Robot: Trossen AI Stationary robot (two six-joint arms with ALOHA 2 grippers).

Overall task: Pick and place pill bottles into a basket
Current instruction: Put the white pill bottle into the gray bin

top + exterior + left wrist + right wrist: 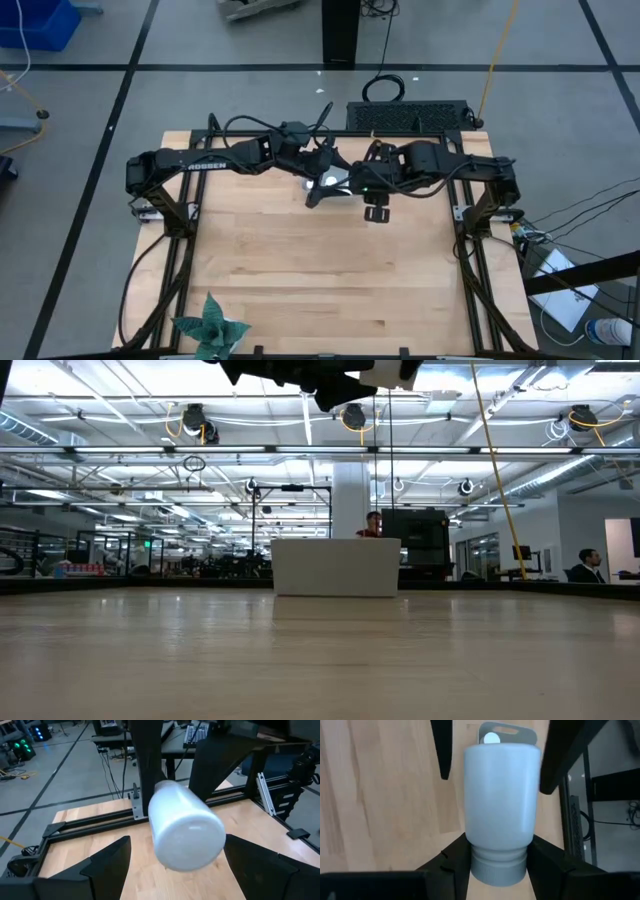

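While right end effector (497, 857) grips bottle (502, 795), left end effector (175, 862) flanks it

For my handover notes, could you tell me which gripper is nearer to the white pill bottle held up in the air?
Right. The right gripper is shut on the pill bottle at its cap end. The left gripper is open, its fingers either side of the bottle's base without gripping it.

We can read only one text: white letters "ROSSEN" on the left arm (205, 163), at about ten o'clock from the table's (300, 290) centre.
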